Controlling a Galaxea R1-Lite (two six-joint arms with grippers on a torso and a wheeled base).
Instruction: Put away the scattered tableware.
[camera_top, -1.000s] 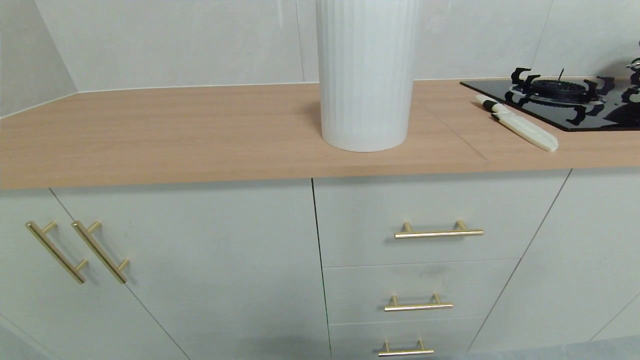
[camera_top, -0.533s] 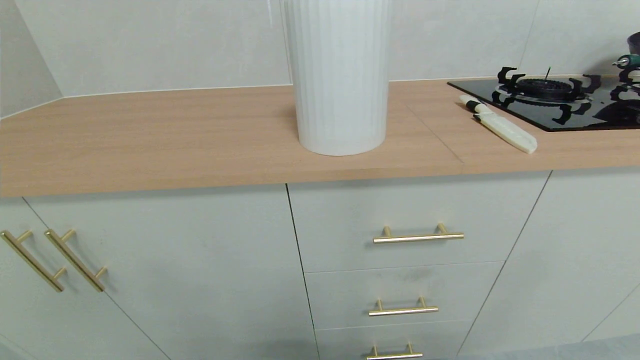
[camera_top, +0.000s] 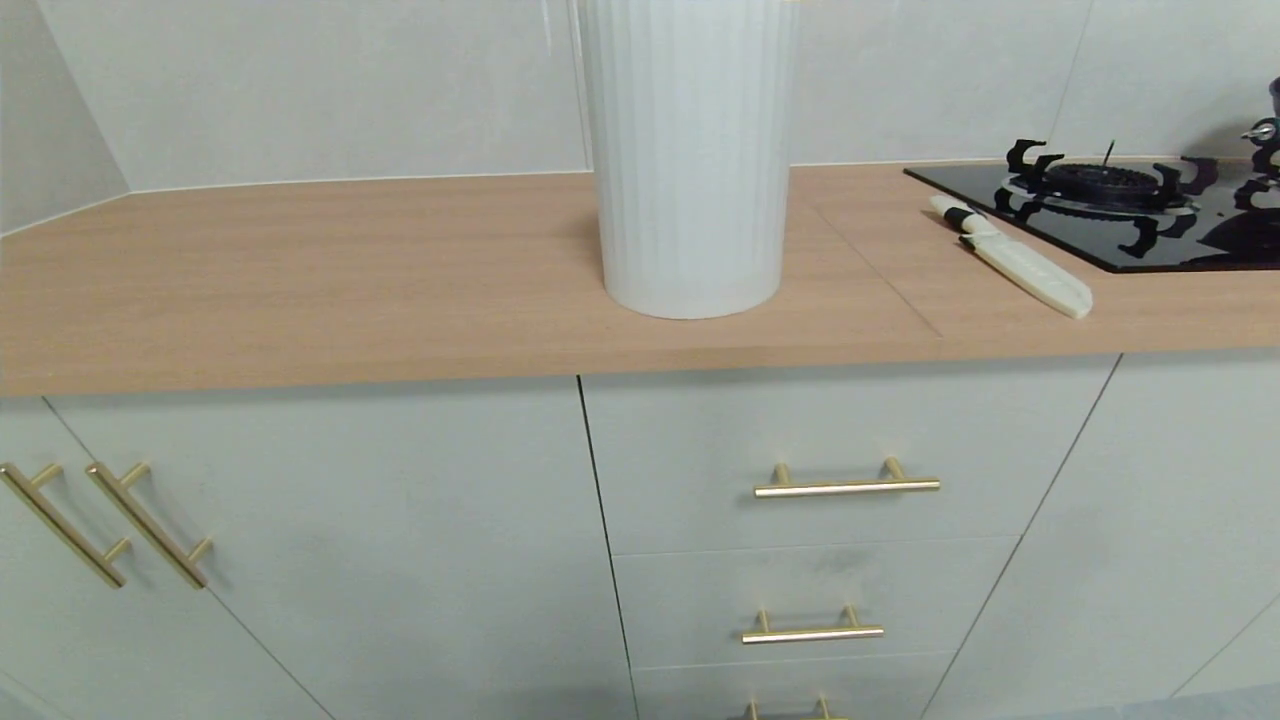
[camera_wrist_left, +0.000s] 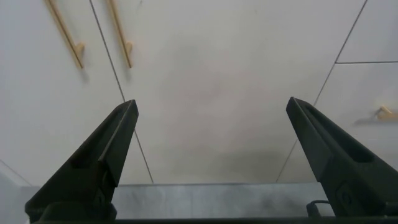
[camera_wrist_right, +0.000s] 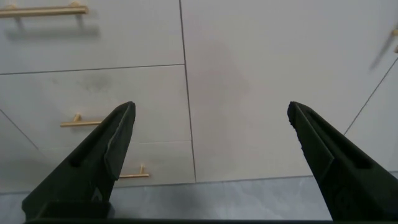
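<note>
Knife (camera_top: 1010, 257), cream, black-banded: lies flat on the table (camera_top: 300, 280) beside the hob (camera_top: 1100, 200), well above both tools. Left tool (camera_wrist_left: 210, 106) and right tool (camera_wrist_right: 210, 107): wide, empty, facing cabinet fronts. Best approach, likely: raise the right tool above table height, then close across the knife.

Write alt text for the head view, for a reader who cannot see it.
A tall white ribbed container stands near the front edge of a wooden countertop, with a cream knife lying to its right beside a black gas hob. Below are pale cabinet doors and drawers with brass handles.
</note>
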